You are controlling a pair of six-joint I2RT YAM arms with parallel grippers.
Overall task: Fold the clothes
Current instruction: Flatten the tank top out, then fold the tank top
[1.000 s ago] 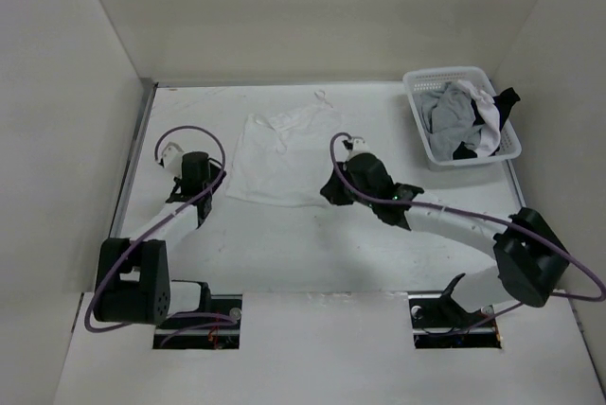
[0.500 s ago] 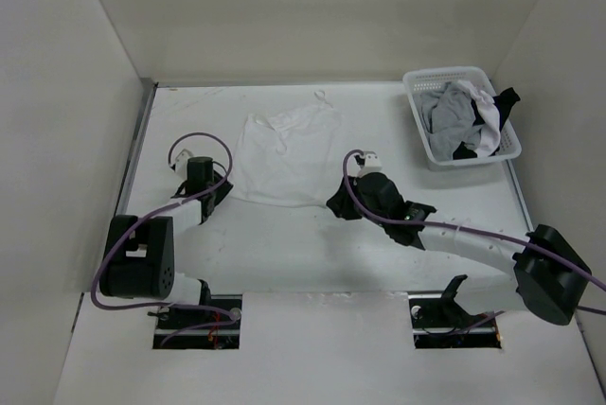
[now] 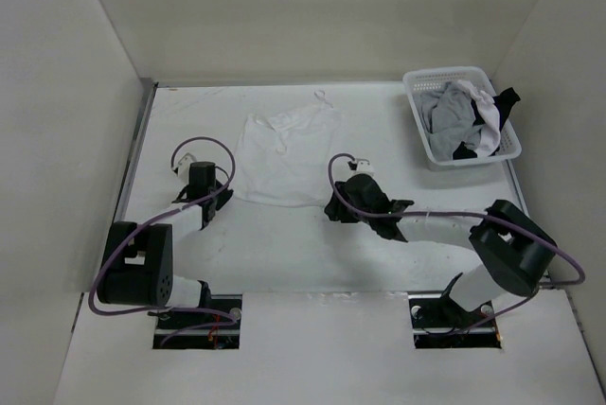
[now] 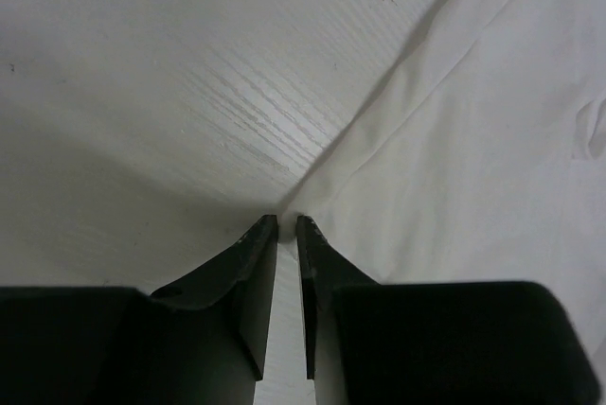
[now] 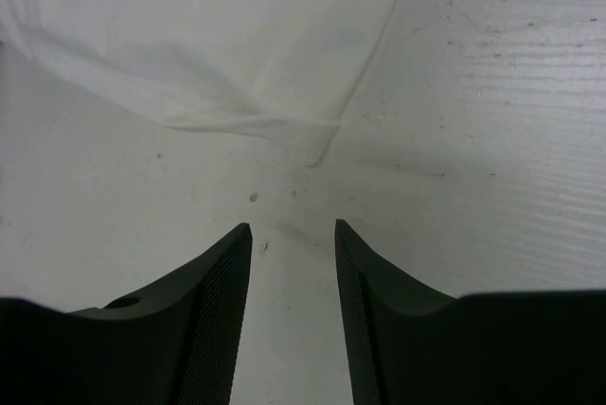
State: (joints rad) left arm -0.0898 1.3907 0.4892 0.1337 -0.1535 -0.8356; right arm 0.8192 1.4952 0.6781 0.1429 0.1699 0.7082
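Note:
The clothes (image 3: 284, 149), one thin white garment with a narrow strap loop (image 3: 324, 97) at its far edge, lie spread flat on the table. My left gripper (image 3: 225, 189) sits at the near-left corner. In the left wrist view the jaws (image 4: 287, 222) stand a narrow slit apart, with the tip of the garment corner (image 4: 473, 140) right at the fingertips. My right gripper (image 3: 331, 206) is just short of the near-right corner. In the right wrist view it (image 5: 292, 227) is open over bare table, and the garment's corner (image 5: 208, 36) lies ahead, apart from the fingers.
A white lattice basket (image 3: 417, 93) holding grey, black and white garments (image 3: 454, 121) stands at the back right. White walls enclose the table on three sides. A metal strip (image 3: 133, 154) runs along the left edge.
The left jaws have narrowed to a slit at the garment's corner. The right jaws have opened, and the right arm has drawn back toward the near side, off the garment.

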